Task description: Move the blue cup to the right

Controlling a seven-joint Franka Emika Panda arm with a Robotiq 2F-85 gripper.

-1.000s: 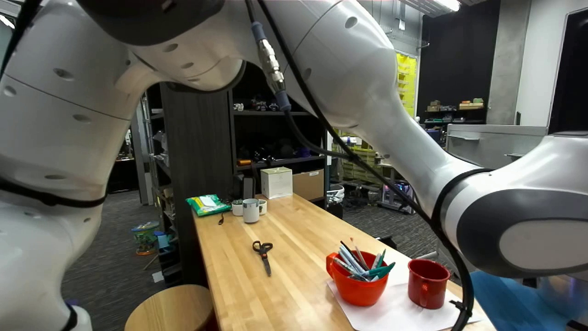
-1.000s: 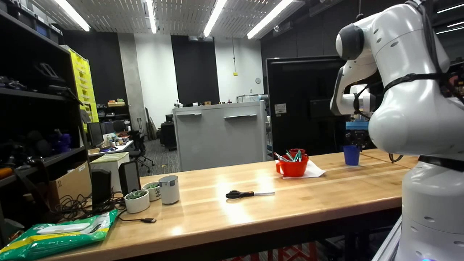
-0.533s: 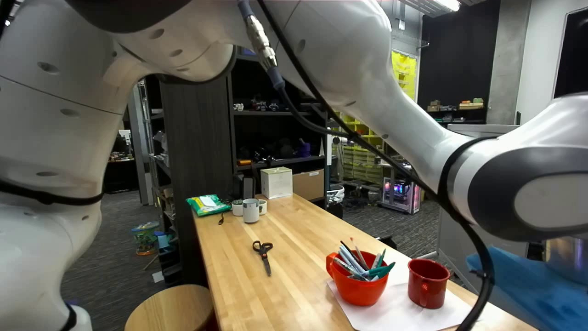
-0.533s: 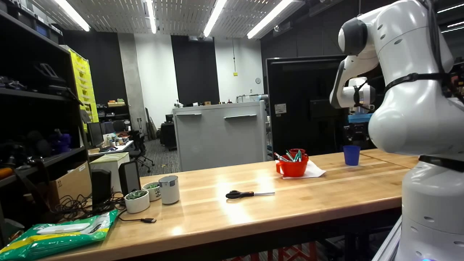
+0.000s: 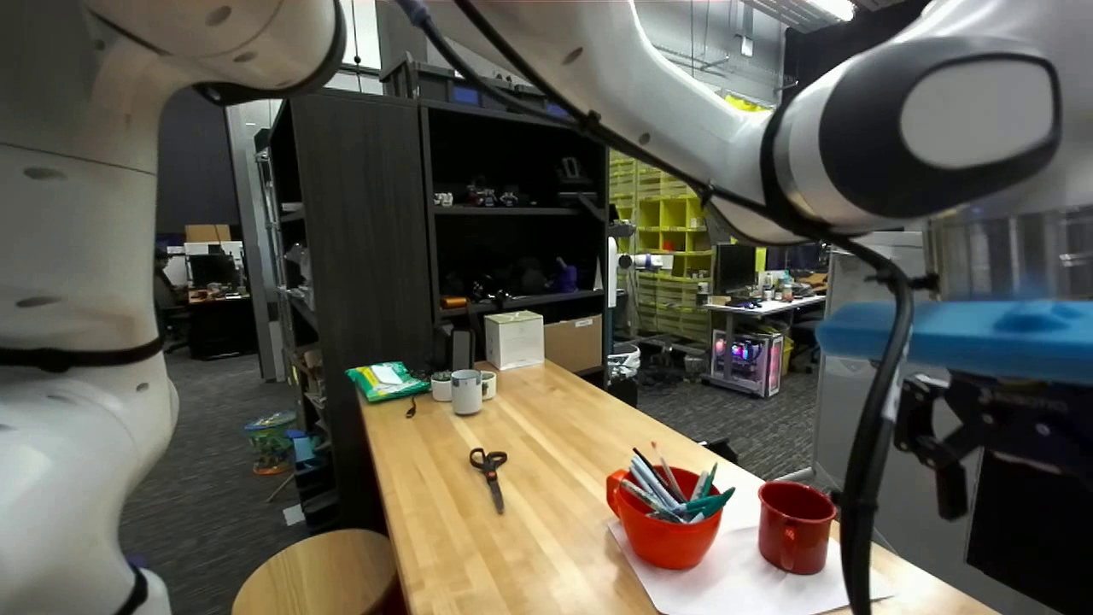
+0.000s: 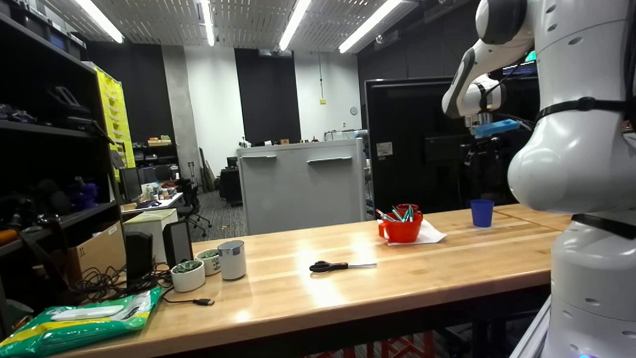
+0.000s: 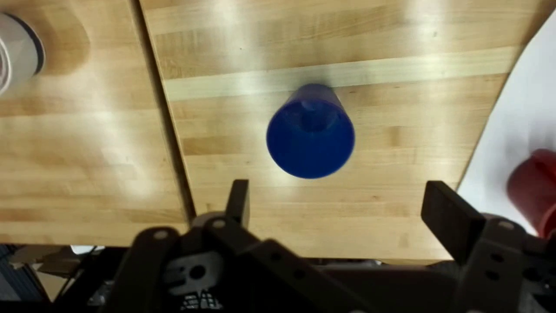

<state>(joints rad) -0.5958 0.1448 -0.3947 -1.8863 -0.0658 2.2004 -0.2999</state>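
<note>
Gripper (image 7: 337, 191) spread; wrist view alone looks down into blue cup (image 7: 311, 134).

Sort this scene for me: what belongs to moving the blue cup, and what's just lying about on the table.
Belongs to the job:
blue cup, standing upright
gripper, open and apart from the cup

Just lying about:
red bowl with pens
red cup
white paper
scissors
gray cup
two potted plants
green packet
cable
</note>
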